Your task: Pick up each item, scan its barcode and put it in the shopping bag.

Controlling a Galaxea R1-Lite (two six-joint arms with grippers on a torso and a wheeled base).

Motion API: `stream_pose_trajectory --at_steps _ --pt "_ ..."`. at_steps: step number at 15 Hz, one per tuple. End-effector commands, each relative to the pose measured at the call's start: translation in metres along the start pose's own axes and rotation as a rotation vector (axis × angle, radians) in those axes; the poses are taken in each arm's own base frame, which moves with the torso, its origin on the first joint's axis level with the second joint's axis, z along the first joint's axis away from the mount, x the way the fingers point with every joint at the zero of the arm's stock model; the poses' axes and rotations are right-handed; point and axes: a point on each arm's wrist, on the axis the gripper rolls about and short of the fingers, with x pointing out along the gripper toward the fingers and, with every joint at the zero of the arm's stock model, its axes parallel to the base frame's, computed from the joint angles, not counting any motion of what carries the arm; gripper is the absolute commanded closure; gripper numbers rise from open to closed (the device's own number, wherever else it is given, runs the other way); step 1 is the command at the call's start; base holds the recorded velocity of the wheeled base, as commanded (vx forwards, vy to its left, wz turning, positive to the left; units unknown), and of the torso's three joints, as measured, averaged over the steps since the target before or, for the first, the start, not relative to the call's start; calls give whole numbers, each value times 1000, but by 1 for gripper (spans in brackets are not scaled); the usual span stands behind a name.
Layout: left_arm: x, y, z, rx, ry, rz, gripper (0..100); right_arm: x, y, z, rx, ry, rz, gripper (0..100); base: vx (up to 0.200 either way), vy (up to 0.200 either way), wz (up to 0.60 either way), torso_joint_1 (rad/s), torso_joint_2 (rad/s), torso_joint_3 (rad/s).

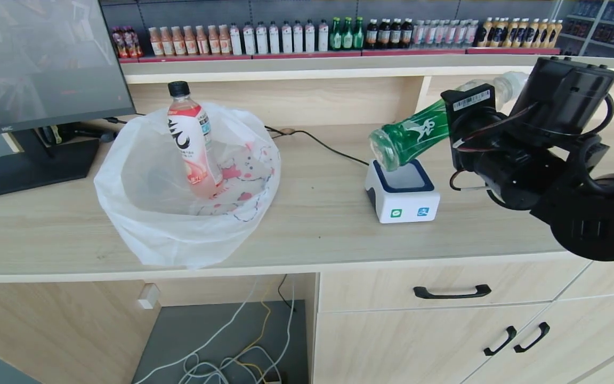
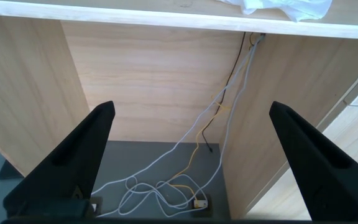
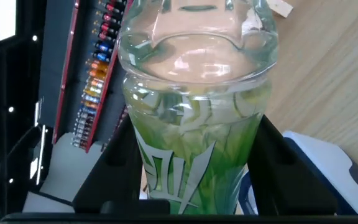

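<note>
- My left gripper (image 2: 194,171) hung below the counter's edge. Its two fingers (image 2: 73,168) were spread wide with nothing between them. Ahead of it, a tangle of cables (image 2: 166,190) lay on the floor of the open bay.
- A dark monitor (image 1: 40,58) stood on the counter (image 1: 312,234), farthest to the left of my right gripper.
- The shopping bag (image 1: 142,224), white and open-mouthed, sat on the counter well to the left of my right gripper, and above and ahead of my left one.
- A pink bottle (image 1: 192,149) stood inside the bag, leaning a little, with its black cap at the top.
- The scanner (image 1: 403,200), a small white box with a dark-rimmed top, sat just below and to the left of my right gripper.
- The green bottle (image 1: 411,136) lay tilted in my right gripper, base down over the scanner's top and cap end up and away. I could not tell whether the base touched the scanner.
- My right gripper (image 1: 459,125) was clamped around the green bottle's middle, one finger on each side, just above and right of the scanner.
</note>
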Motion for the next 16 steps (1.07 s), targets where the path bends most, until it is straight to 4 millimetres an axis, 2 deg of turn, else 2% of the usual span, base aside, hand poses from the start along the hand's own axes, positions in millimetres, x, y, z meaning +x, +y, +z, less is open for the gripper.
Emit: stream_pose_trajectory --at_steps 1,5,7,10,16 --pt "0 0 0 -2 0 0 0 -2 3 -4 10 20 -4 100 0 0 0 0 0 0" --pt "0 0 0 0 0 0 0 5 12 5 266 25 -47 100 0 0 0 0 0 0" --pt "0 0 0 0 0 0 0 4 13 5 321 28 -45 100 0 0 0 0 0 0" --pt "0 0 0 0 0 -1 0 10 -3 -1 343 25 -90 100 0 0 0 0 0 0" --pt "0 0 0 0 0 0 0 9 -9 -2 385 23 -109 100 0 0 0 0 0 0"
